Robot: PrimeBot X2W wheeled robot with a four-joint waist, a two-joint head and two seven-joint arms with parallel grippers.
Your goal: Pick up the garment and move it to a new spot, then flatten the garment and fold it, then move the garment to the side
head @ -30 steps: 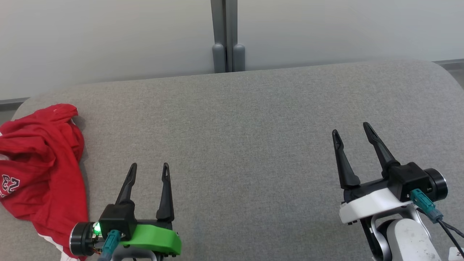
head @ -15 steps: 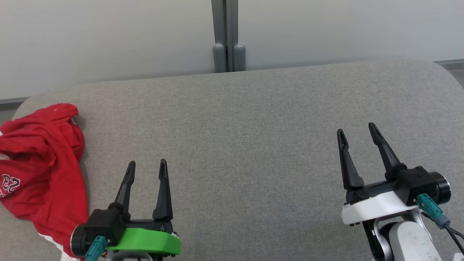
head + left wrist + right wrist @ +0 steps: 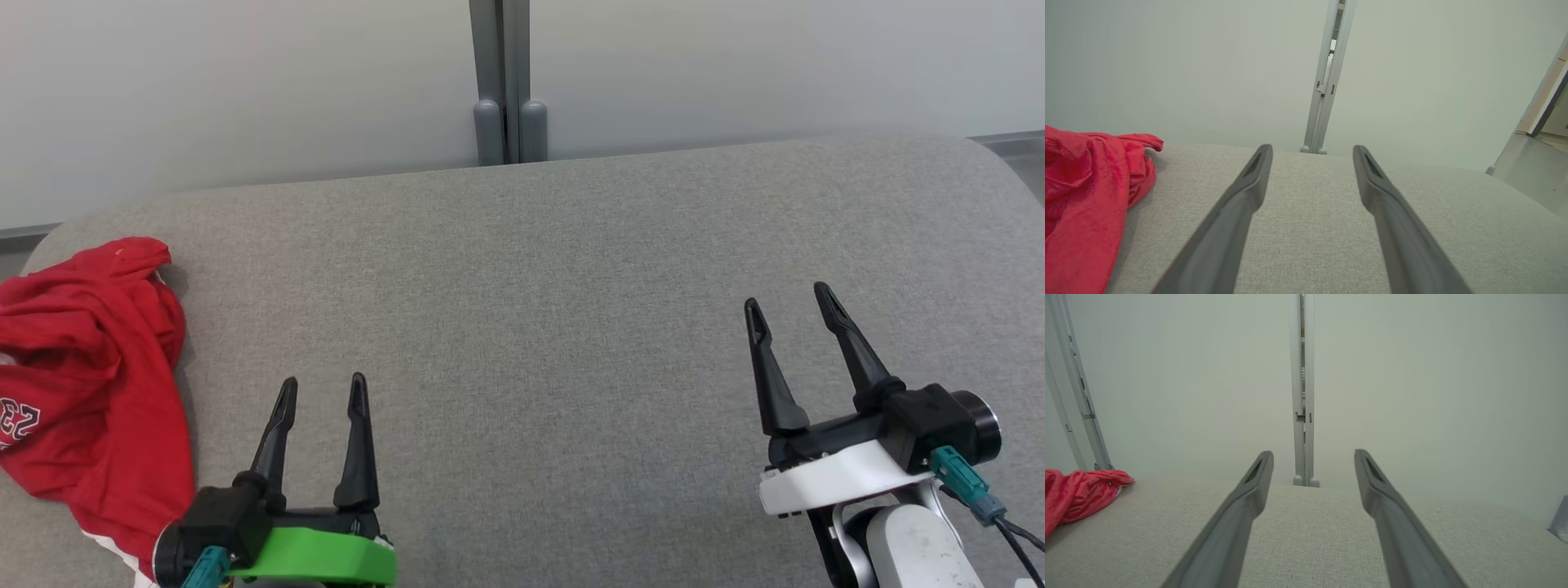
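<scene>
The red garment [image 3: 90,384] lies crumpled at the left edge of the grey surface [image 3: 531,327], near my left tool [image 3: 322,380]; it and the right tool [image 3: 785,296] stand spread, empty. It looks light and floppy, so I'd pinch a raised fold.

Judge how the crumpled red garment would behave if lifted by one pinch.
The red garment lies in soft bunched folds, so it is probably floppy and would drape from a pinch. It looks thin, so likely light. Pushed on the woven grey surface, it would probably bunch rather than slide.
</scene>
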